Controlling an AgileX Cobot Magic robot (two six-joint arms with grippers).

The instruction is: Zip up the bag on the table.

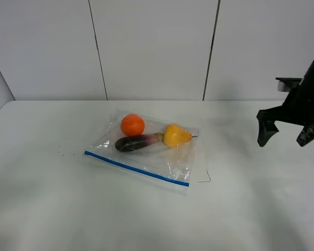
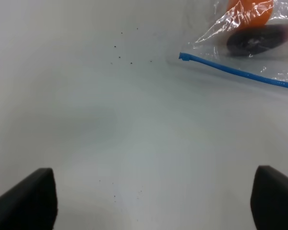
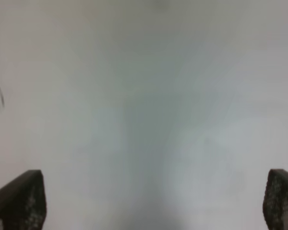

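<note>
The clear crinkly bag (image 1: 146,149) lies flat in the middle of the white table (image 1: 52,209). Its blue zipper strip (image 1: 136,168) runs along the near edge. Inside are an orange (image 1: 132,125), a purple eggplant (image 1: 136,142) and a yellow pear (image 1: 175,135). My right gripper (image 1: 287,137) hangs open above the table at the far right, well clear of the bag. The left gripper does not show in the high view. In the left wrist view it (image 2: 151,196) is open over bare table, with the bag's corner (image 2: 240,43) and zipper end (image 2: 183,56) ahead of it. The right wrist view shows open fingertips (image 3: 19,199) over bare table.
Small dark specks (image 1: 63,149) lie on the table left of the bag. A thin dark mark (image 1: 205,179) sits by the bag's near right corner. Grey wall panels (image 1: 152,47) stand behind the table's far edge.
</note>
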